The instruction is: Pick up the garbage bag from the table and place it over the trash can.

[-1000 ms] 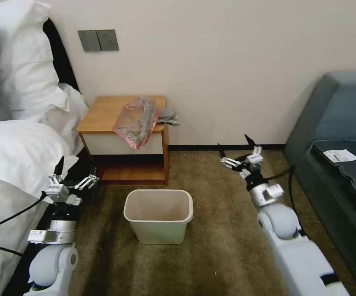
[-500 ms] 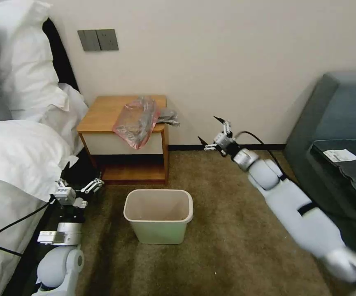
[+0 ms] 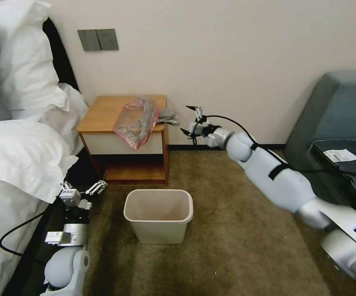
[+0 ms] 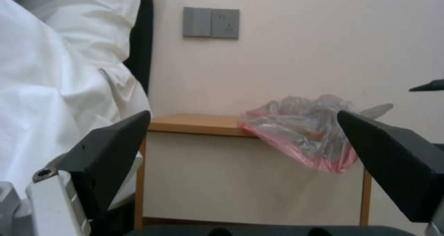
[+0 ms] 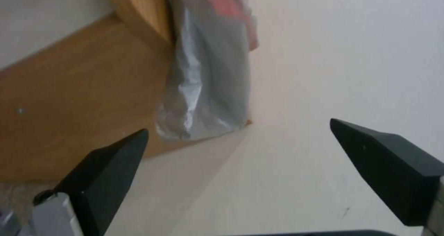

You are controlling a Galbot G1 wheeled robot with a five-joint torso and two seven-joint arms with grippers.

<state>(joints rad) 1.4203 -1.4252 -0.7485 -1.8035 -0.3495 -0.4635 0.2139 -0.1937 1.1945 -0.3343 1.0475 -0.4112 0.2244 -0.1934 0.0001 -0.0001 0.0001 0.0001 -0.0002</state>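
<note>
Garbage bag (image 3: 137,119): crumpled on counter (image 3: 103,113), just beside the empty, wide-spread right pincer (image 3: 189,121); left pincer (image 3: 84,188) wide, low.

One garbage bag (image 3: 136,120) drapes over the front right corner of one table (image 3: 103,110); one trash can (image 3: 158,216) stands on the carpet. Two grippers: one left gripper (image 3: 83,190), one right gripper (image 3: 191,120), each with two spread fingers. Two wall switch plates (image 3: 98,40) and two white pillows (image 3: 25,65).

Crinkly glossy plastic garbage bag (image 3: 136,119)
</note>
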